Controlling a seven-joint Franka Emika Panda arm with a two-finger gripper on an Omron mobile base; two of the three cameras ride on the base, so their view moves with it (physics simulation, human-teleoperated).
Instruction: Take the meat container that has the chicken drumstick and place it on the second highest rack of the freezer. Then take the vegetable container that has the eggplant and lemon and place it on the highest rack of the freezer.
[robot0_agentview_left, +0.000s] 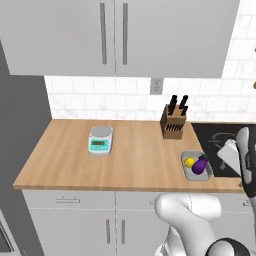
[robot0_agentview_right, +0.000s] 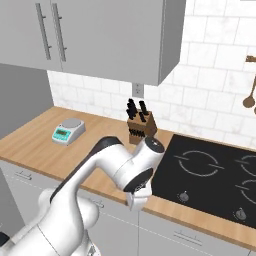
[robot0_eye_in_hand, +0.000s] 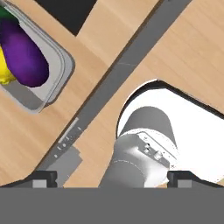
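Note:
The vegetable container, a shallow grey tray, sits near the counter's front edge with the yellow lemon and the purple eggplant inside. In the hand view its wall lies at the upper left, holding the eggplant and the lemon. My gripper points down over the counter's front edge, to the right of the container and apart from it. Its fingertips stand wide open around nothing, gripper. The meat container with the chicken drumstick and the freezer racks are out of view.
A kitchen scale stands mid-counter and a knife block at the back. The black cooktop lies right of the container. Upper cabinets hang above. A tall grey panel borders the counter's left end.

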